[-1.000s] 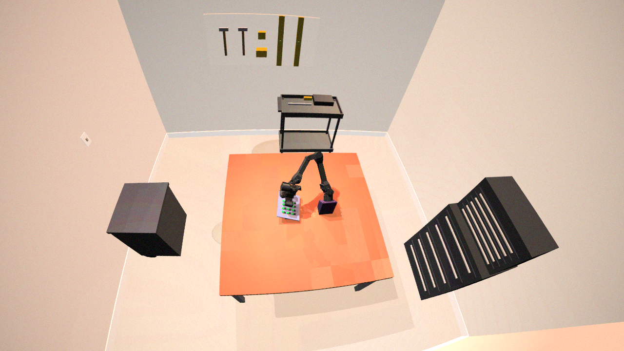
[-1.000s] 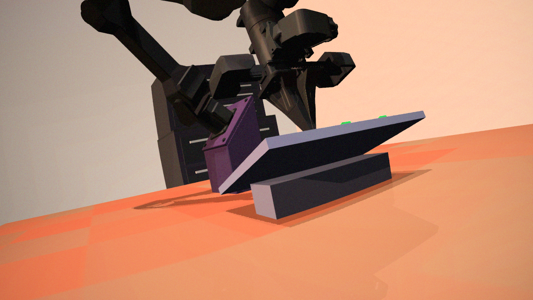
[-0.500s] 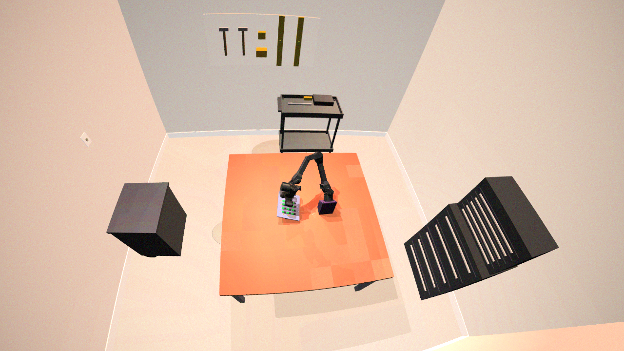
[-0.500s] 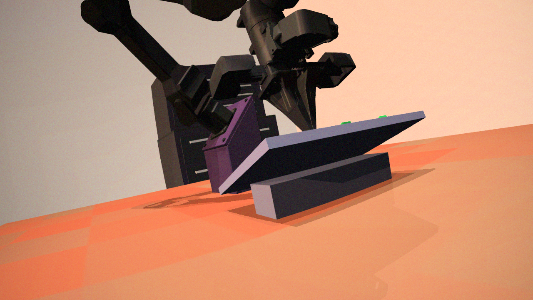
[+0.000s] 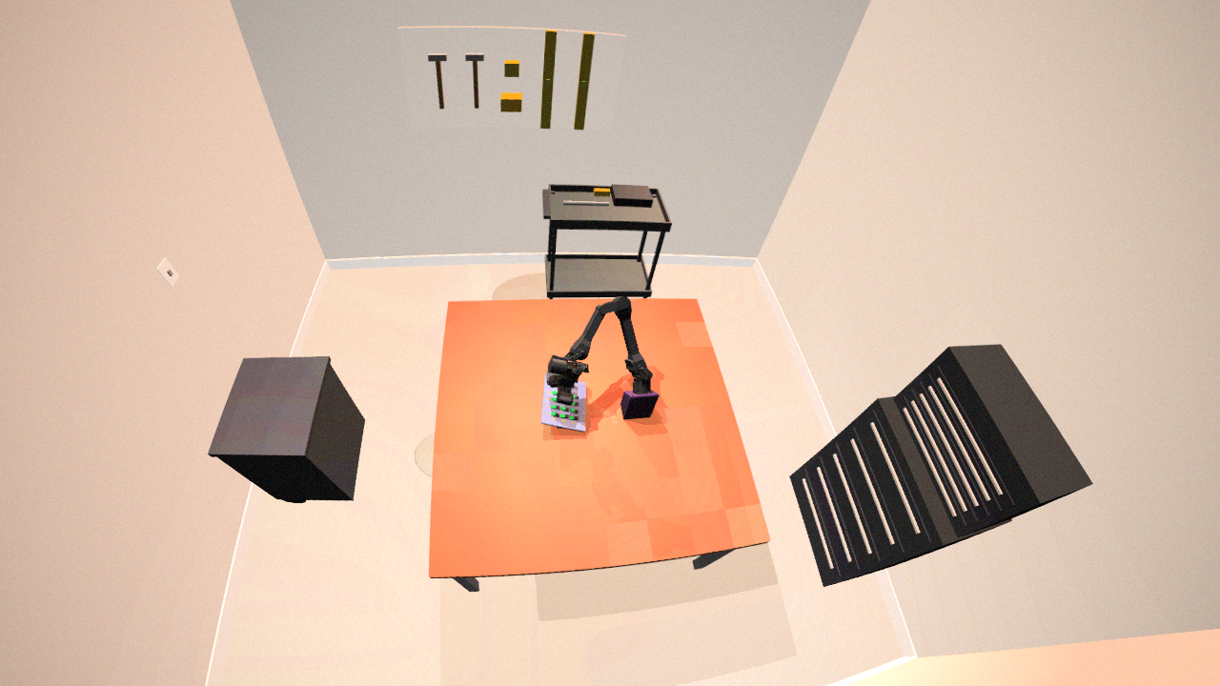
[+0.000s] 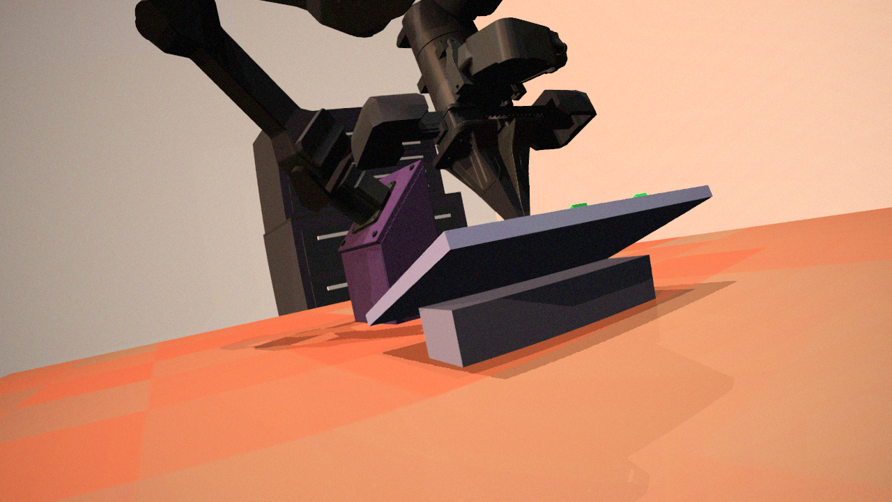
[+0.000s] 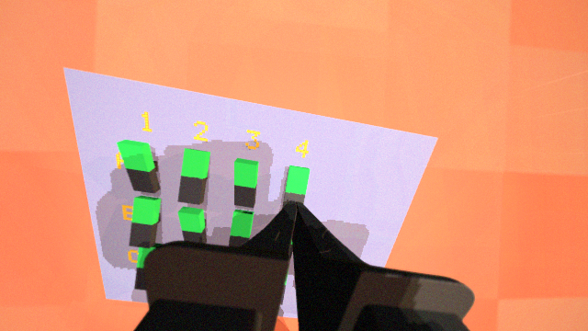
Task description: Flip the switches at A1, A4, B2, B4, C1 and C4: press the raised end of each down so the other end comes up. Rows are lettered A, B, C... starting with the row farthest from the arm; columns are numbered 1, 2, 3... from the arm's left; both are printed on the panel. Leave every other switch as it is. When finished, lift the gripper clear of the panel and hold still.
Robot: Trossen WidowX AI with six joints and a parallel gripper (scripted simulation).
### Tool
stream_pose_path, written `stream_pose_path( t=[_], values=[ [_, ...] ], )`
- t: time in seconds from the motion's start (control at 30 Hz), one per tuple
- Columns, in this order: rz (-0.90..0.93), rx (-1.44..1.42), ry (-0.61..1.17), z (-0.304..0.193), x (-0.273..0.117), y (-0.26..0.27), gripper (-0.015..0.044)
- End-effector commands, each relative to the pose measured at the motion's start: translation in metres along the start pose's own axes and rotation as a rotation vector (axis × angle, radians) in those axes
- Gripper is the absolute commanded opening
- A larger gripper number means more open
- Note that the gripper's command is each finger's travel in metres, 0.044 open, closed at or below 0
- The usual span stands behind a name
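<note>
The pale lilac switch panel point(image 5: 547, 419) point(image 6: 486, 232) point(image 7: 367, 175) is tilted. Its switches have green and dark halves. My gripper point(image 5: 564, 399) point(image 6: 516, 215) point(image 7: 294, 207) is shut and empty, its tips low over the panel at the dark near half of switch A4 point(image 7: 298, 180). I cannot tell whether they touch it. Switch A1 point(image 7: 136, 156) and switch B1 point(image 7: 146, 211) show in the wrist view. Switch C1 point(image 7: 143, 256) is partly hidden by the gripper. B4 and C4 are mostly hidden behind the fingers. Which ends are raised is hard to tell.
Switch A2 point(image 7: 195, 164), switch A3 point(image 7: 246, 174), switch B2 point(image 7: 192, 220) and switch B3 point(image 7: 242, 223) sit left of the fingertips. A block point(image 6: 548, 312) is under the panel. The arm's purple base point(image 5: 640, 404) point(image 6: 364, 280) stands beside the panel on the orange table point(image 5: 512, 512).
</note>
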State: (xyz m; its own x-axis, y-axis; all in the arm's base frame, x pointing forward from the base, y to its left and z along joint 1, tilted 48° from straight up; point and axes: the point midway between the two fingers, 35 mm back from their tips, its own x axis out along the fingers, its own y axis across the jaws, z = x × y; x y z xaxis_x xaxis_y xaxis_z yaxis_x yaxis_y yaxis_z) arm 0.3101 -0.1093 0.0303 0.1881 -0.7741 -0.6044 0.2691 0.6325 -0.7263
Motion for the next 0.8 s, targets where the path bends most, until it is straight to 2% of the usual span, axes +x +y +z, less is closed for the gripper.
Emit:
stream_pose_path(
  t=[0.0, 0.6, 0.67, 0.77],
  values=[
    [0.004, -0.006, 0.0, 0.0, 0.001, 0.001, 0.0],
    [0.004, -0.006, 0.0, 0.0, 0.003, 0.001, 0.0],
    [0.004, 0.0, 0.004, 0.001, -0.005, 0.001, 0.0],
    [0.01, -0.003, 0.021, 0.003, -0.042, 0.003, 0.0]
  ],
)
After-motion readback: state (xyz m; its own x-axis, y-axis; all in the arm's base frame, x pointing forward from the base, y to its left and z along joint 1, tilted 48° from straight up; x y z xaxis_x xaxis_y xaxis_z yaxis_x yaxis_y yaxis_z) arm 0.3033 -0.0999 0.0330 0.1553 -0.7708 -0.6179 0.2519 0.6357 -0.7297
